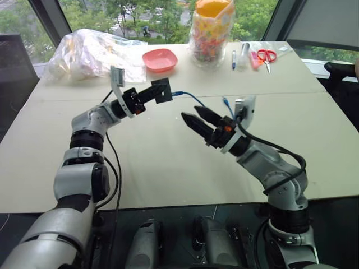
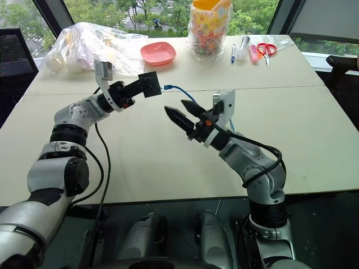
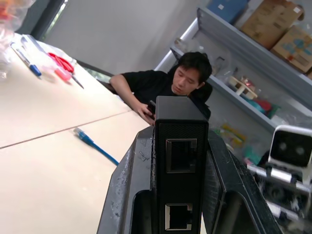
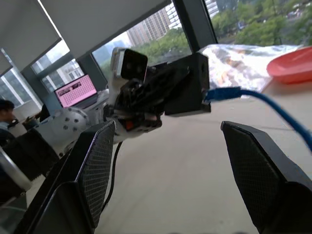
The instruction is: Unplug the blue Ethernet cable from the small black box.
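Observation:
My left gripper is shut on the small black box and holds it up above the table. The blue Ethernet cable is plugged into the box's side facing away from the left arm, then droops to the table; its free plug lies by my right wrist. In the right wrist view the box and the plugged cable sit just beyond my right gripper. The right gripper is open, slightly below and to the right of the box, touching nothing. The box face toward the left wrist shows two empty ports.
At the table's far edge stand a pink bowl, a clear plastic bag, a jar of coloured sweets, pens and red scissors. A person sits beyond the table's right side.

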